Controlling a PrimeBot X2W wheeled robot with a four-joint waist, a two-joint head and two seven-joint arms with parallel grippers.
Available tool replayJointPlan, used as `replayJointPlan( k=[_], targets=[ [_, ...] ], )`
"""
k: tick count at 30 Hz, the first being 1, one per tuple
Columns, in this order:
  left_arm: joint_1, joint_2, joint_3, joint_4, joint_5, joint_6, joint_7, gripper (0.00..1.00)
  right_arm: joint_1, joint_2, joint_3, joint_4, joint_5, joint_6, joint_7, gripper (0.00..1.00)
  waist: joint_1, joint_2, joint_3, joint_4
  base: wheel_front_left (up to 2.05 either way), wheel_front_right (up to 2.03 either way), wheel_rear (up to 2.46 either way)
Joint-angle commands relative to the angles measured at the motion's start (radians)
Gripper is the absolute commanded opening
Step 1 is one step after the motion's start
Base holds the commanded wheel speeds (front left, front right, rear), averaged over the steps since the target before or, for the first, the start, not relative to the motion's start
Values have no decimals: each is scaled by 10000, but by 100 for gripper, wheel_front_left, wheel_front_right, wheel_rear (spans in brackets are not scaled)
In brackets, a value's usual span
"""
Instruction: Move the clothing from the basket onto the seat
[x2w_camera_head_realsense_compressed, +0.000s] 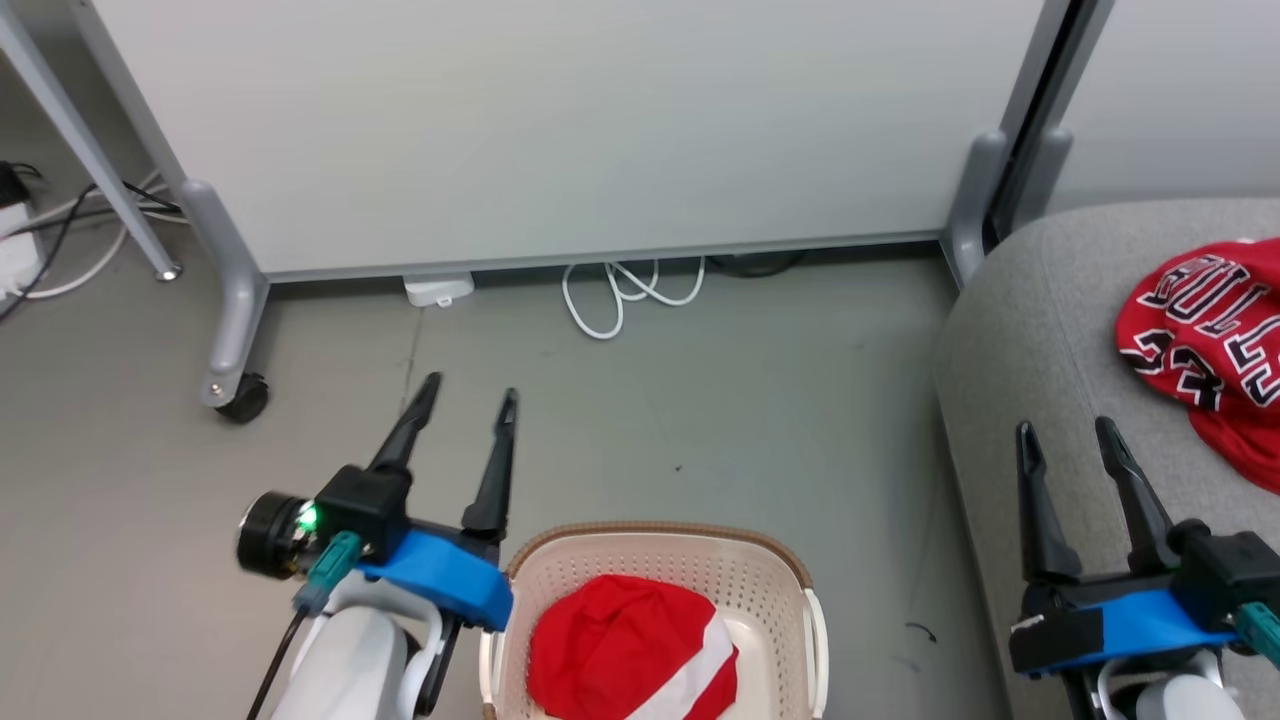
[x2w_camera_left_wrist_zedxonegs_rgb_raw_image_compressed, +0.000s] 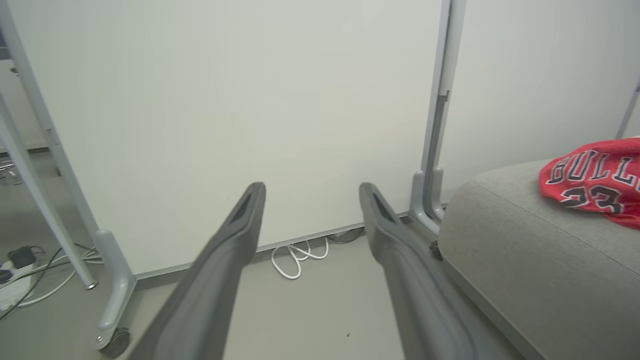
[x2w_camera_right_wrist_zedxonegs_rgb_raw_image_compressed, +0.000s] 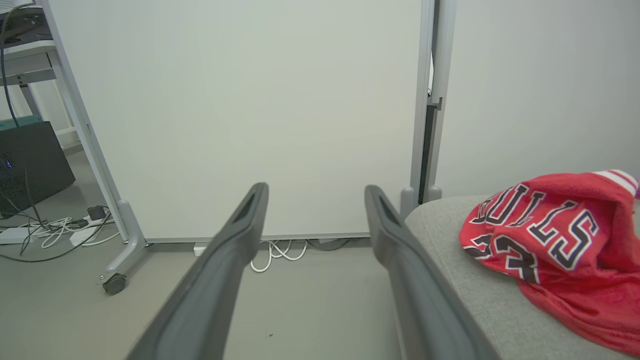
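Both pairs of jaws stand apart with nothing between them. The left gripper (x2w_camera_head_realsense_compressed: 471, 386) hangs over bare floor at 8 o'clock in the head view. The right gripper (x2w_camera_head_realsense_compressed: 1064, 425) hangs at 4 o'clock, above the near edge of the seat (x2w_camera_head_realsense_compressed: 1030, 330).

Progress is judged at roughly half. The jersey (x2w_camera_head_realsense_compressed: 1210, 340) lies on the seat at 3 o'clock, crumpled, its black-and-white lettering and numbers facing up; its far side runs out of the picture. The second garment (x2w_camera_head_realsense_compressed: 620, 650) sits in the basket (x2w_camera_head_realsense_compressed: 650, 530) at 6 o'clock, so one transfer is left to do.

That second garment is a bunched red mound with a broad white stripe across its lower right. It rises to about rim height and neither gripper touches it. It looks soft and loosely piled, so a pinch at the top folds would probably lift it.

The basket is cream, perforated and brown-rimmed. It stands on the floor (x2w_camera_head_realsense_compressed: 700, 400) between the two arms, apart from the seat, with the left arm's wrist just beside its left rim.

Beyond, at 12 o'clock, a pale partition panel (x2w_camera_head_realsense_compressed: 560, 130) closes the view. A coiled white cable (x2w_camera_head_realsense_compressed: 625, 290) lies at its foot, and a caster (x2w_camera_head_realsense_compressed: 243, 398) sits at 9 o'clock.
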Motion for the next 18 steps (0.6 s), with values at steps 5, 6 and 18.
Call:
replayJointPlan(
  k=[5,6,18],
  targets=[
    [-967,353,-1052,799,-340,-12,-31,100,-441,11,148,-116,-114,5,-34,100,0,-1,578,-355,0,0,0],
    [-1162,422,-1302,1002,-403,-12,-29,100,-537,11,184,-129,-153,5,-34,100,0,-1,700,-418,0,0,0],
    [-3482,809,-4326,3616,-1321,-13,-31,100,-1955,-250,705,-411,-235,5,-32,100,0,-1,2655,-1175,0,0,0]
  ],
)
